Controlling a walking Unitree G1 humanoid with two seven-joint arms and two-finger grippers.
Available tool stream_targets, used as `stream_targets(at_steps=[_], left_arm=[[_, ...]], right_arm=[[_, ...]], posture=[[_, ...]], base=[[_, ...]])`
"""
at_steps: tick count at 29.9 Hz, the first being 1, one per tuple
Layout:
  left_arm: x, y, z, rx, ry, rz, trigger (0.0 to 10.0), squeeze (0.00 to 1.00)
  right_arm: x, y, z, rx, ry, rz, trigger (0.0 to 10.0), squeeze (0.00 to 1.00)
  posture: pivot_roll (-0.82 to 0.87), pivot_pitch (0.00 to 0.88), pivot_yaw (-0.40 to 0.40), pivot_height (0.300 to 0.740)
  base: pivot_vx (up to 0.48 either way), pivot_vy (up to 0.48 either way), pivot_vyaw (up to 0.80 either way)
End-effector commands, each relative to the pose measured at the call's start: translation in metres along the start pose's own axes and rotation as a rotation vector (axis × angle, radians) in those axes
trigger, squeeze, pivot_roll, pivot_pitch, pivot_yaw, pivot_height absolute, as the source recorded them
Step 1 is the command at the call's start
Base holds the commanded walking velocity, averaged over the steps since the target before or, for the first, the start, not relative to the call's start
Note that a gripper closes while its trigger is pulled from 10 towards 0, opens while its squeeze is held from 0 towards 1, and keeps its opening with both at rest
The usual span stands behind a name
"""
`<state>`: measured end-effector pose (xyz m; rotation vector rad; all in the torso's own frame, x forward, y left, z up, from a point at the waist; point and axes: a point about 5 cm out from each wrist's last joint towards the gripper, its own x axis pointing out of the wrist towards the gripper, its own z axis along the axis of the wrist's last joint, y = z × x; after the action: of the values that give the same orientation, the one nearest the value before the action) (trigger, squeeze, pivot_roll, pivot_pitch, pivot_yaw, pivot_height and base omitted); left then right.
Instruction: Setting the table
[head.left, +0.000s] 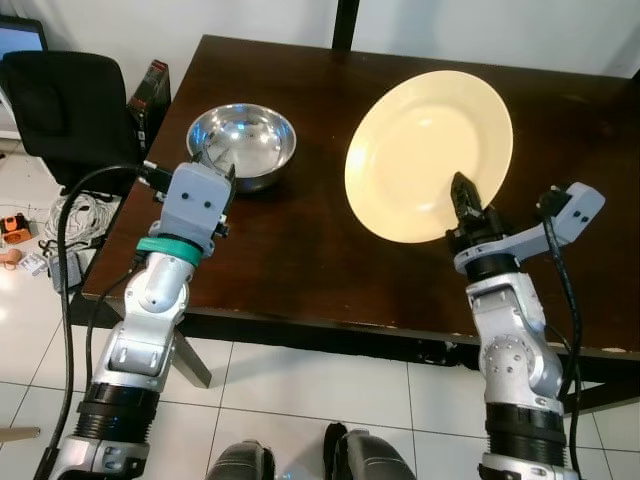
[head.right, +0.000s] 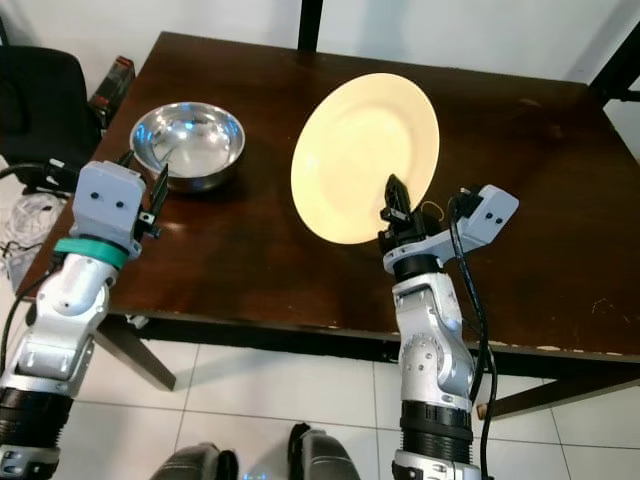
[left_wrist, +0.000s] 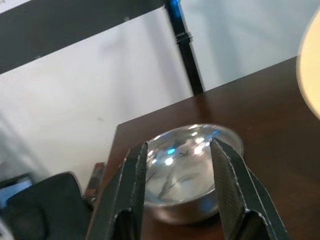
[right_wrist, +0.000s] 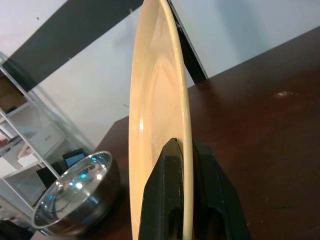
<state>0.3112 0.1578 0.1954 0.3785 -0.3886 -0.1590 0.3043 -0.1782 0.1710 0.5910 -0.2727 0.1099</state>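
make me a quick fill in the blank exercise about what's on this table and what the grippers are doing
1. The right gripper is shut on the rim of a cream ____.
2. The left gripper hovers, fingers ____, near the bowl.
3. The bowl sits on a dark ____ table.

Missing words: plate; open; brown

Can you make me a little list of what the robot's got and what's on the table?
table: dark brown wood
plate: cream, held tilted above the table
right pincer: shut on the plate's near rim
bowl: shiny metal, resting on the table, looks empty
left pincer: open, just short of the bowl, not touching it
chair: black, left of the table
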Motion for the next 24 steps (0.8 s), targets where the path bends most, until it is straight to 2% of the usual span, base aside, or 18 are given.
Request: stream_targets(at_steps=[1,3,4,7,9,14,16,21,24], left_arm=[[0.003,-0.002,0.008,-0.044,-0.011,-0.078,10.0,0.00],[0.003,-0.002,0.008,-0.044,-0.011,-0.078,10.0,0.00],[0.003,-0.001,0.013,-0.114,0.008,-0.197,10.0,0.00],[0.003,-0.001,0.013,-0.114,0.008,-0.197,10.0,0.00],[0.002,0.001,0.016,-0.148,0.018,-0.250,10.0,0.00],[-0.001,0.008,0.024,-0.163,0.012,-0.244,10.0,0.00],[-0.001,0.008,0.024,-0.163,0.012,-0.244,10.0,0.00],[-0.006,0.014,0.042,-0.200,-0.005,-0.281,10.0,0.00],[-0.006,0.015,0.044,-0.205,-0.008,-0.287,10.0,0.00]], right_arm=[[0.002,-0.001,-0.002,0.025,0.003,0.000,10.0,0.00],[0.002,-0.001,-0.002,0.025,0.003,0.000,10.0,0.00],[0.005,0.002,-0.008,0.063,0.034,0.028,10.0,0.00],[0.005,0.002,-0.008,0.063,0.034,0.028,10.0,0.00],[0.007,0.004,-0.018,0.102,0.082,0.040,10.0,0.00],[0.016,0.001,-0.030,0.187,0.128,0.006,10.0,0.00],[0.016,0.001,-0.030,0.187,0.128,0.006,10.0,0.00],[0.040,-0.008,-0.029,0.277,0.106,-0.061,10.0,0.00],[0.043,-0.010,-0.030,0.284,0.106,-0.078,10.0,0.00]], posture=[[0.06,0.033,0.010,0.740],[0.06,0.033,0.010,0.740],[0.07,0.039,0.011,0.740],[0.07,0.039,0.011,0.740],[0.08,0.050,0.013,0.740],[0.10,0.091,0.011,0.740],[0.10,0.091,0.011,0.740],[0.12,0.128,0.012,0.740],[0.12,0.136,0.009,0.740]], base=[[0.000,0.000,0.00],[0.000,0.000,0.00],[0.000,0.000,0.00],[0.000,0.000,0.00],[0.000,0.000,0.00],[0.000,0.000,0.00],[0.000,0.000,0.00],[0.000,0.000,0.00],[0.000,0.000,0.00]])
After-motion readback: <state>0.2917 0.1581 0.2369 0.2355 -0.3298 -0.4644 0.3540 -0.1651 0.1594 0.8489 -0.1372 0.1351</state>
